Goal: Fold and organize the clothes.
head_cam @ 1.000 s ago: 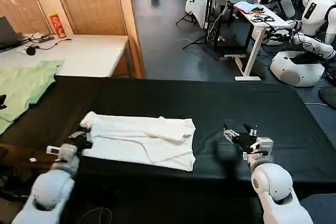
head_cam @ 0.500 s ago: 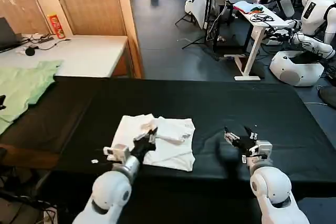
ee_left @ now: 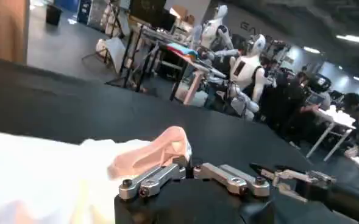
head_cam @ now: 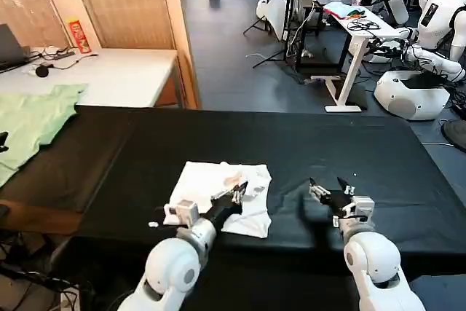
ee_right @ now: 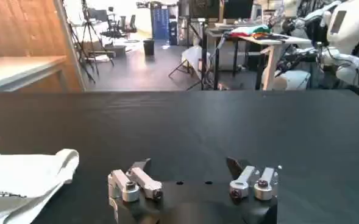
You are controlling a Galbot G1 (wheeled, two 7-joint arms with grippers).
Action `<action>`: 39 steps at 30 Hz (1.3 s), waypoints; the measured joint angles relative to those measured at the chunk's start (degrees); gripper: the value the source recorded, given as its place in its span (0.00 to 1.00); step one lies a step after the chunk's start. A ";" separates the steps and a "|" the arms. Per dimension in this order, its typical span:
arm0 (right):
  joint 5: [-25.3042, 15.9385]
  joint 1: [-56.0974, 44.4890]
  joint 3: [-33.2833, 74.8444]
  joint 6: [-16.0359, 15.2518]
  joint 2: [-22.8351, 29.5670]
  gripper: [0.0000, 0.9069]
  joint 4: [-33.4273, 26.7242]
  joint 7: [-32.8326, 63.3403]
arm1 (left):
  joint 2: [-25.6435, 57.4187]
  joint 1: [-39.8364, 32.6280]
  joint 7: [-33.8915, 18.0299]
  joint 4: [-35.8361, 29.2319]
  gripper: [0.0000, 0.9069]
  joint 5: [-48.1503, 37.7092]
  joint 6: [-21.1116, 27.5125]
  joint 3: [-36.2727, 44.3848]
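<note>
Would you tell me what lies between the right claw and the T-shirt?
Only bare black table in the head view separates right claw from T-shirt.

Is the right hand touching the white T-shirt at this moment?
Apart. In the head view, bare black table separates the open right hand from the white T-shirt; the right wrist view shows the same gap.

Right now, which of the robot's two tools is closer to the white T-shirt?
The left. The left tool is over the white T-shirt, pinching a fold of its cloth. The right tool sits open on the bare black table, apart from the shirt.
</note>
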 joint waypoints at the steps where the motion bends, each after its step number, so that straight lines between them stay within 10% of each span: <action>1: -0.02 -0.04 0.01 0.00 -0.01 0.97 0.08 0.01 | -0.27 -0.07 0.00 0.29 0.00 0.39 -0.21 0.23; 5: -0.04 -0.28 0.00 0.06 -0.13 0.97 0.48 -0.48 | -1.25 -0.65 0.01 1.55 0.00 1.96 -1.19 0.77; 6: -0.04 -0.34 0.00 0.17 -0.19 0.97 0.57 -0.70 | -1.56 -0.73 0.04 2.07 0.80 2.65 -1.55 0.85; 7: -0.04 -0.45 0.01 0.43 -0.31 0.97 0.70 -1.08 | -1.83 -0.77 0.08 2.54 0.97 3.44 -1.78 0.93; 29: 3.85 4.53 -7.70 4.95 -4.96 0.97 -0.52 -10.82 | -2.48 -2.03 0.77 -1.76 0.97 2.16 -5.91 -0.45; 39: 0.19 14.33 -22.34 -0.06 -7.40 0.97 -3.05 -12.10 | 7.28 -1.16 1.39 -1.91 0.97 11.33 -8.26 -9.50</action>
